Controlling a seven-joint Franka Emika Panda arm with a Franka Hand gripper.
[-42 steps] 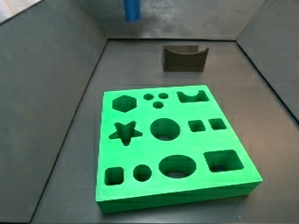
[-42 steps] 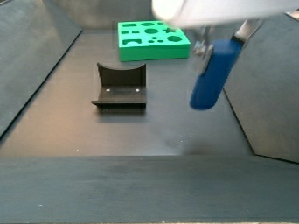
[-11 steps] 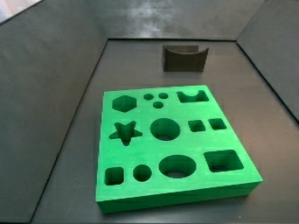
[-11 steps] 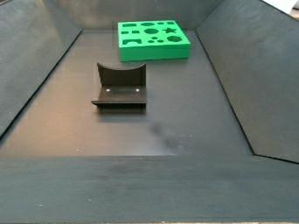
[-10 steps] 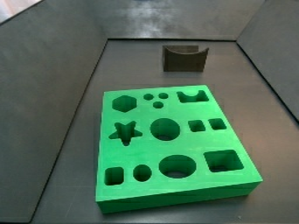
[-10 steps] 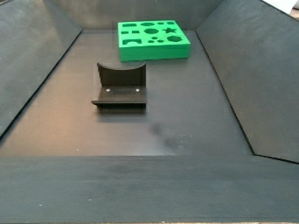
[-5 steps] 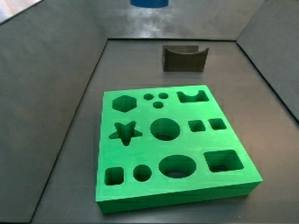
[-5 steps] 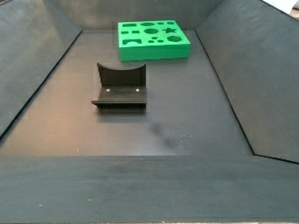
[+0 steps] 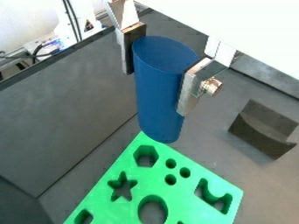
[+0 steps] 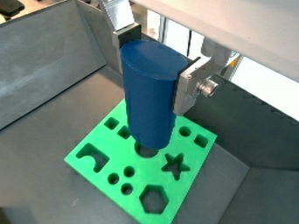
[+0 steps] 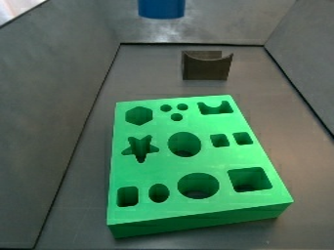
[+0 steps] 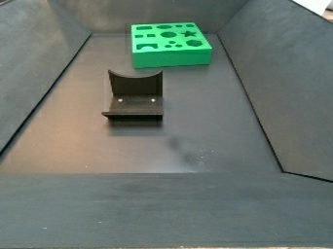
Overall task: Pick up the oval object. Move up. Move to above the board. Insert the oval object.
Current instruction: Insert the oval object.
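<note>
gripper [image 9: 162, 63] sits high over the board [image 9: 117, 206], its silver plates clamped on the oval object [image 9: 160, 87], held upright so its lower end faces the cut-outs (only its blue tip shows in a side view). fixture [image 9: 267, 128] stands apart, beyond.

The gripper [image 9: 162, 59] hangs high above the board [image 9: 105, 206], with the oval object [image 9: 162, 83] upright between its two fingers [image 9: 194, 87], clamped on either side. The object's lower end is well clear of the board, which lies flat on the floor. In a side view, the fixture [image 11: 205, 63] stands behind the board [image 11: 196, 161], apart from it.
</note>
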